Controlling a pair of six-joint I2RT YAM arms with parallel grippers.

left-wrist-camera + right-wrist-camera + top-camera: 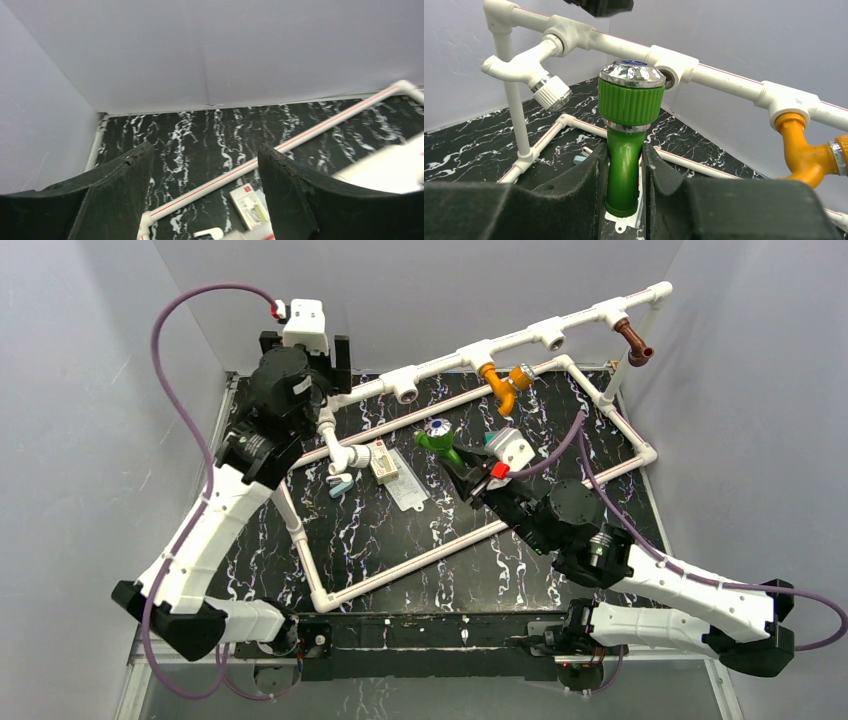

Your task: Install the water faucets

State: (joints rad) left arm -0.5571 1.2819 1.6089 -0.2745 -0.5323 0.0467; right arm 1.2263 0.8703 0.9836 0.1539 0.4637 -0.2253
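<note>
My right gripper [462, 468] is shut on the bright green faucet [437, 440] and holds it off the table. In the right wrist view the fingers clamp its spout [624, 165], knob [630, 92] up, just in front of an empty tee socket [669, 75]. The white faucet [345, 452] [531, 75], orange faucet [505, 380] [804, 155] and brown faucet [633, 343] sit in the raised white pipe [520, 340]. My left gripper [308, 352] is open and empty at the pipe's left end, above the white faucet [202, 200].
A rectangular white pipe frame [400, 565] [300, 140] lies on the black marbled table. Inside it lie a small white box [383, 462] [252, 207], a flat white tag [408, 490] and a teal piece [340, 485]. Grey walls enclose three sides.
</note>
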